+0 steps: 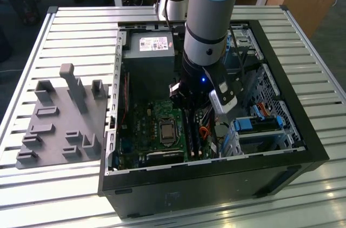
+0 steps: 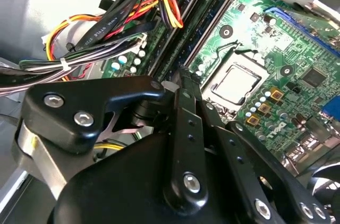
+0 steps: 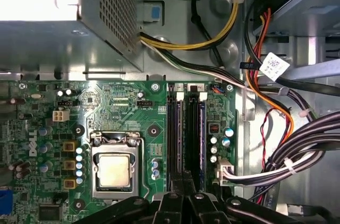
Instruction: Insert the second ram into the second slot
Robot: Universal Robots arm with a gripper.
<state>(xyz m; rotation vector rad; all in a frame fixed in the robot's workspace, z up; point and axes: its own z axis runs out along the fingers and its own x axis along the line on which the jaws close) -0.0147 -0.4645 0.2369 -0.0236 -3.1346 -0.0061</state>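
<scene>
Gripper (image 3: 183, 192), low centre of the first wrist view, fingers together, poised over the memory slots (image 3: 187, 139) beside the CPU socket (image 3: 114, 168). The second ram (image 3: 202, 141), a blue edge, appears already in the second slot. Seating calls for even, vertical pressure; its lower end and latches are hidden by the fingers.

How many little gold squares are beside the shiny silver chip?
3 gold squares, in one row beside the silver chip: one nearest the metal box, one in the middle, one farthest. None seems hidden.
</scene>
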